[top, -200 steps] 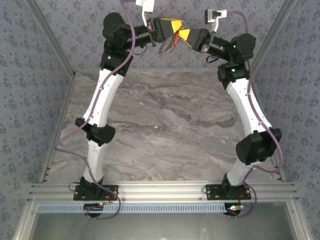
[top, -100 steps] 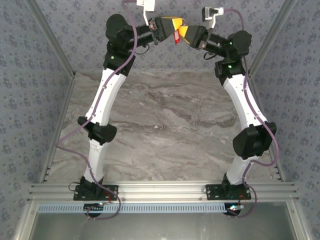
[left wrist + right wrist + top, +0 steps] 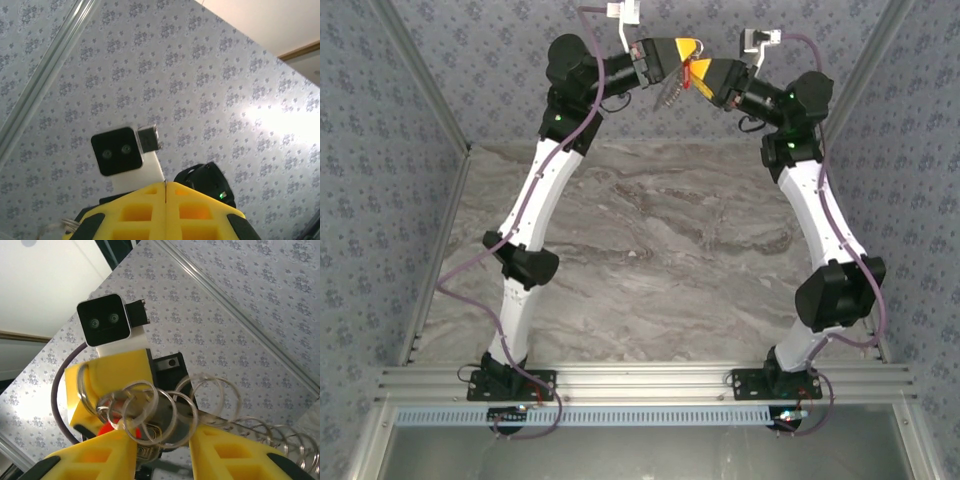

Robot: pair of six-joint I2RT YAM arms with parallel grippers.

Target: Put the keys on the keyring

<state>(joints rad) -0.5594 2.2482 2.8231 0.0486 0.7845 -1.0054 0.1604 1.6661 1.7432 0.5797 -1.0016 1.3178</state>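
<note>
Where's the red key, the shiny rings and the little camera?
red key [image 3: 106, 429], right wrist view, on its red head.
shiny rings [image 3: 128, 407], right wrist view, where the loops bunch together.
camera [image 3: 102, 319], right wrist view, on its black front face.

red key [image 3: 106, 430]: mostly hidden behind the right gripper's left finger | right fingers [image 3: 95, 460]: cut off at bottom edge

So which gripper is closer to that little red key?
Right, narrowly. The red key looks to rest against one finger of the open right gripper; the shut left gripper is just past it, by the metal rings.
</note>
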